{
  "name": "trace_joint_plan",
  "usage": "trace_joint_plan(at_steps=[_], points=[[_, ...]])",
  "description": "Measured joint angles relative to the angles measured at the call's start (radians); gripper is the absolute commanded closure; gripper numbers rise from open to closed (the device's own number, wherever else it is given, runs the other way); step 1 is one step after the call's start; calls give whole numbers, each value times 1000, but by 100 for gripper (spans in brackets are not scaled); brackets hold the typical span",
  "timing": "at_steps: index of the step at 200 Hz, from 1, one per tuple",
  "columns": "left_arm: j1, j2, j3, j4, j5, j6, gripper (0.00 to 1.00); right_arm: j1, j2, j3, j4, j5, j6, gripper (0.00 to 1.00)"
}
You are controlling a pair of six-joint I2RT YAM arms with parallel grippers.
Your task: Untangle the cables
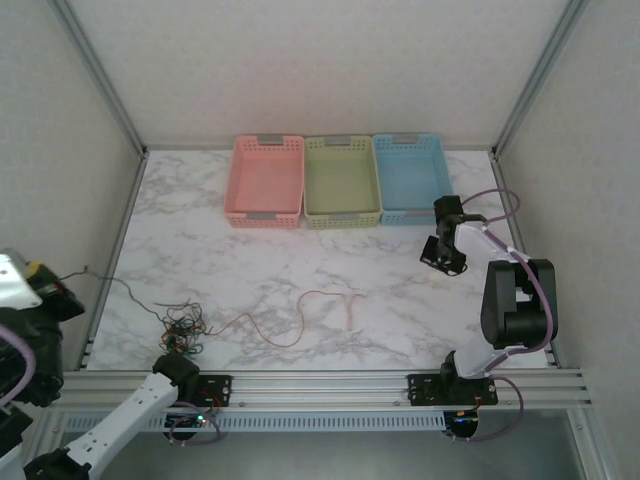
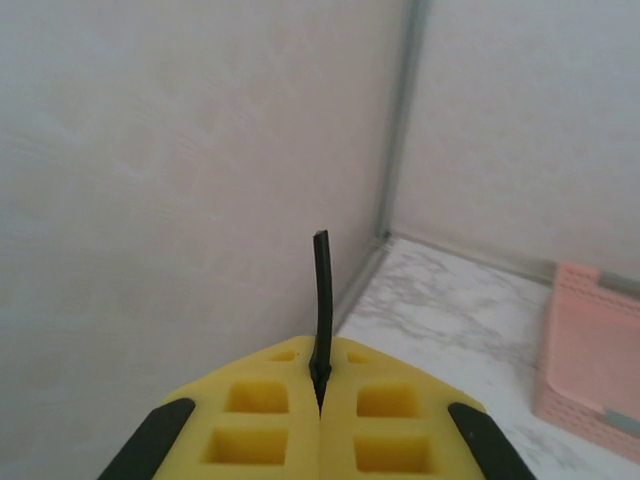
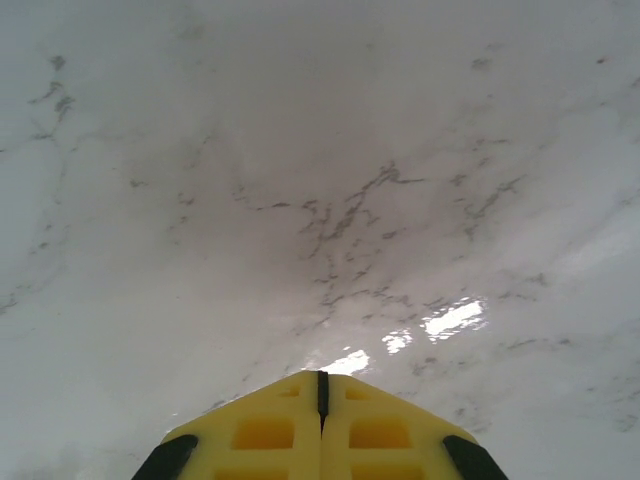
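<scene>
Three views, taken in turn. From above, the small knotted clump of thin orange-red, black, dark green and brown cables [image 1: 182, 337] lies on the white marble-patterned table [image 1: 400, 300], below and inboard of my left gripper [image 1: 60, 297], which is raised at the table's left edge. One thin black wire [image 1: 120, 287] runs from the clump up toward those jaws. A long orange-red strand [image 1: 290, 335] curls out of the clump the other way and ends well short of my right gripper [image 1: 441, 262]. A pink plastic basket [image 1: 266, 180] stands far beyond both.

On the left wrist, the left gripper [image 2: 320, 375] has its yellow pads closed on the black wire [image 2: 321, 290], whose short end pokes straight out past the tips. The enclosure wall is ahead, and the pink basket [image 2: 595, 350] is off to the right of the jaws.

On the right wrist, the right gripper [image 3: 322, 385] is pressed shut on nothing, with bare marble [image 3: 300, 200] ahead of the tips.

I judge the step in hand to be drawing the black wire free of the knot. The next move calls for a gentle pull away from the clump. The right jaws should open and come across to pin the clump, or the whole knot may simply drag along.
</scene>
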Motion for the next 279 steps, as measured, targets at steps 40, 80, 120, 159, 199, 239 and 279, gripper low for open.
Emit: trace_joint_plan(at_steps=[40, 80, 120, 159, 199, 239, 279], points=[[-6, 87, -101, 69, 352, -58, 100, 70, -100, -16, 23, -89, -20, 100], [-6, 321, 13, 205, 819, -122, 100, 196, -259, -16, 86, -193, -62, 79], [-6, 510, 210, 298, 1148, -184, 100, 298, -391, -24, 194, -314, -72, 52], [-6, 573, 282, 408, 1363, -263, 100, 391, -425, -45, 281, -392, -56, 49], [-6, 642, 299, 456, 1421, -283, 100, 444, -392, -63, 324, -402, -33, 48], [-6, 539, -42, 425, 1218, -259, 100, 455, -309, -79, 306, -319, -25, 48], [2, 465, -389, 394, 1009, -274, 100, 455, -232, -77, 240, -219, -25, 47]])
